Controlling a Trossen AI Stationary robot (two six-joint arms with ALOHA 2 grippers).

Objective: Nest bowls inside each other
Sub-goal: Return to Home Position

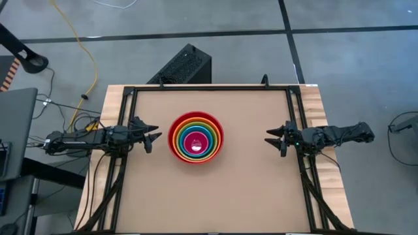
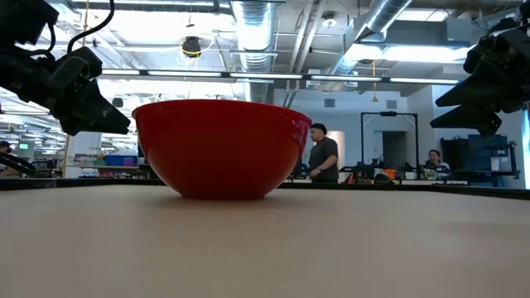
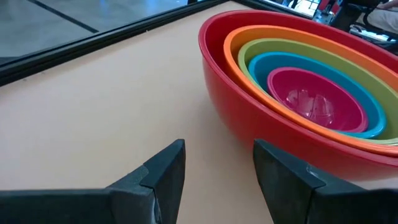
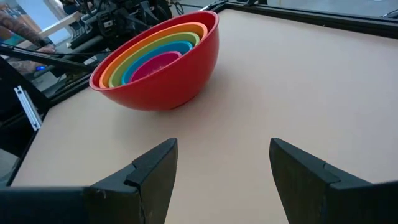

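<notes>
A stack of nested bowls [image 1: 196,138] stands on its base at the middle of the table. The outer bowl is red [image 2: 220,147]; inside it sit orange, green and blue bowls, with a magenta one [image 3: 314,99] innermost. My left gripper [image 1: 153,135] hangs open above the table at the left edge, pointing toward the stack, a short way from it. My right gripper [image 1: 271,139] hangs open at the right edge, farther from the stack. Nothing is between either pair of fingers.
A dark frame [image 1: 209,89] runs along the table's far, left and right edges. Bare tabletop [image 1: 209,196] lies in front of the stack. In the low view, people stand and sit in the room behind the table [image 2: 323,153].
</notes>
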